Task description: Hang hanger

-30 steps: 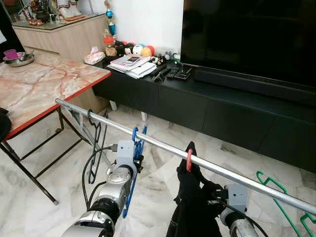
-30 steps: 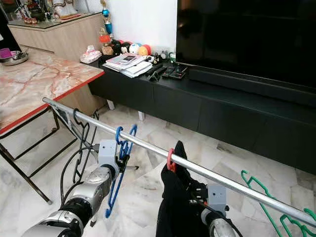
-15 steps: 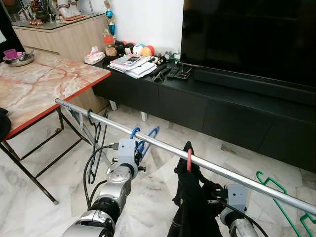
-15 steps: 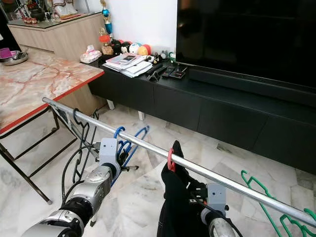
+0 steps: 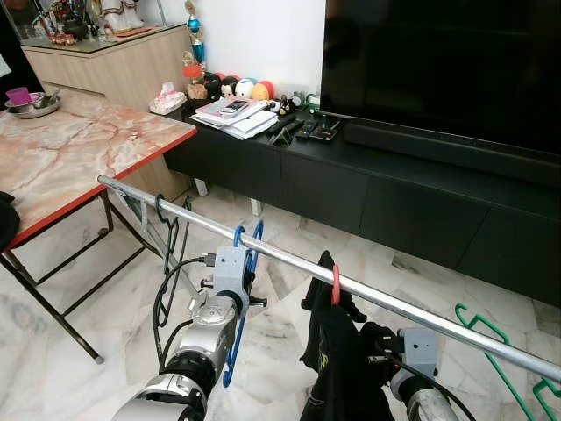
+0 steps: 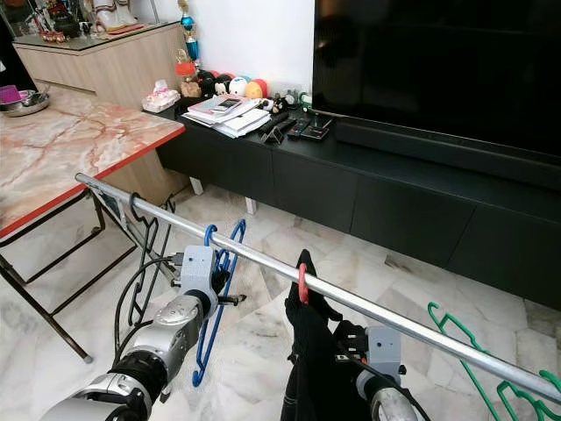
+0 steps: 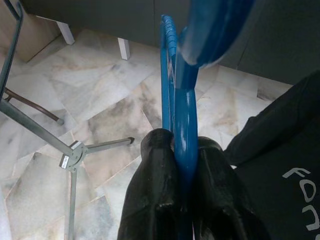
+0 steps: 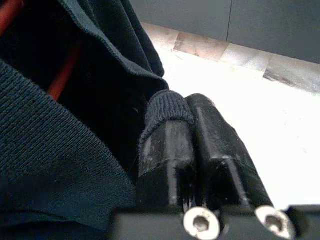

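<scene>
A silver rail point(image 5: 412, 309) runs across in front of me. A blue hanger point(image 5: 246, 263) hangs from it by its hook, its body pointing down. My left gripper point(image 7: 182, 146) is shut on the blue hanger's edge just below the rail. Further right, a red hanger point(image 5: 335, 285) carries a dark garment point(image 5: 337, 360) on the rail. My right gripper point(image 8: 187, 107) is low beside the garment, fingers pressed together with a fold of its knit cloth caught at the tips.
A black hanger point(image 5: 168, 230) hangs at the rail's left end, by a marble table point(image 5: 70, 149) with a red edge. Green hangers point(image 5: 491, 338) hang from the rail at right. A low black TV cabinet point(image 5: 368, 189) and TV stand behind.
The blue hanger swung out away from me half a second ago and now hangs straight down from the rail again. The dark garment has shifted slightly leftward.
</scene>
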Motion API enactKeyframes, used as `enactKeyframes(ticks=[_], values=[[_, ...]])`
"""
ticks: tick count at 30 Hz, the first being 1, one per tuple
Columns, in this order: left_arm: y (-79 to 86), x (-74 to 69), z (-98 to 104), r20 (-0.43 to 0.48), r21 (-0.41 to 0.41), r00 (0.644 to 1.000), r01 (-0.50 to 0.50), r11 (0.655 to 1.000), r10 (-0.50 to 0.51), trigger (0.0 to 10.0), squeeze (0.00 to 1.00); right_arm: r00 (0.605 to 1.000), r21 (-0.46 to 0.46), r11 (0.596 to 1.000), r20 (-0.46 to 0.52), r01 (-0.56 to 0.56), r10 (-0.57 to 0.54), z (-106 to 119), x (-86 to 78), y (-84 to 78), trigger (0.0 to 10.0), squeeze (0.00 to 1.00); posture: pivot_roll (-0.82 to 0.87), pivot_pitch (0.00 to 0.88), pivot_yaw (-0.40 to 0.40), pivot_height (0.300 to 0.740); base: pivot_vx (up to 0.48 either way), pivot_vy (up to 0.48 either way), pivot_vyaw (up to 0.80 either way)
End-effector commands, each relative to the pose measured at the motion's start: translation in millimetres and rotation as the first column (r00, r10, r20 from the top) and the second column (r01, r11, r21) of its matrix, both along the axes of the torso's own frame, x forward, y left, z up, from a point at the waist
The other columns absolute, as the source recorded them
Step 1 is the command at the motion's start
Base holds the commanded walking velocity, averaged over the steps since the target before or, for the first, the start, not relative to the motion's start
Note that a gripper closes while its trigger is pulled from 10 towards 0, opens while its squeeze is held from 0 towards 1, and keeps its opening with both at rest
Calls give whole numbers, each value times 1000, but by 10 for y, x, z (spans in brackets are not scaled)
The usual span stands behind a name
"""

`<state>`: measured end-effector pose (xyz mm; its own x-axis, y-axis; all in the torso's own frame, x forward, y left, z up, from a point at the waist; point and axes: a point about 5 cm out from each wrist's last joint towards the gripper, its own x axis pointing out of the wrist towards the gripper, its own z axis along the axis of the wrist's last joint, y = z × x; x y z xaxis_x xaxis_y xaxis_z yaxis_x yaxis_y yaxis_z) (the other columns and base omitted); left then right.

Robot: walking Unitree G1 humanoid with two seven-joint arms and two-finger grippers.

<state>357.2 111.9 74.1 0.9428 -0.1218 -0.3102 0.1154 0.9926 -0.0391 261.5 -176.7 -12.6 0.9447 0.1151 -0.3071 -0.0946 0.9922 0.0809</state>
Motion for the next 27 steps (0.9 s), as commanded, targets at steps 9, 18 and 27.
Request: enactKeyframes(ticks=[9, 18, 27], values=[[77, -43, -92, -45, 32, 999, 26, 999, -25, 0, 0, 1000, -2, 1000, 1, -16, 16, 13, 30, 50, 10000, 0, 29, 0, 49, 740, 0, 0, 0], [161, -94, 18, 126, 90, 983, 121, 989, -132, 0, 0, 1000, 0, 1000, -1, -16, 16, 3, 19, 49, 10000, 0, 39, 0, 45, 740, 0, 0, 0], [238, -239, -50, 164, 136, 971, 151, 979, -172, 0, 0, 1000, 2, 1000, -6, -15, 15, -3, 16, 47, 10000, 0, 43, 0, 46, 740, 0, 0, 0]])
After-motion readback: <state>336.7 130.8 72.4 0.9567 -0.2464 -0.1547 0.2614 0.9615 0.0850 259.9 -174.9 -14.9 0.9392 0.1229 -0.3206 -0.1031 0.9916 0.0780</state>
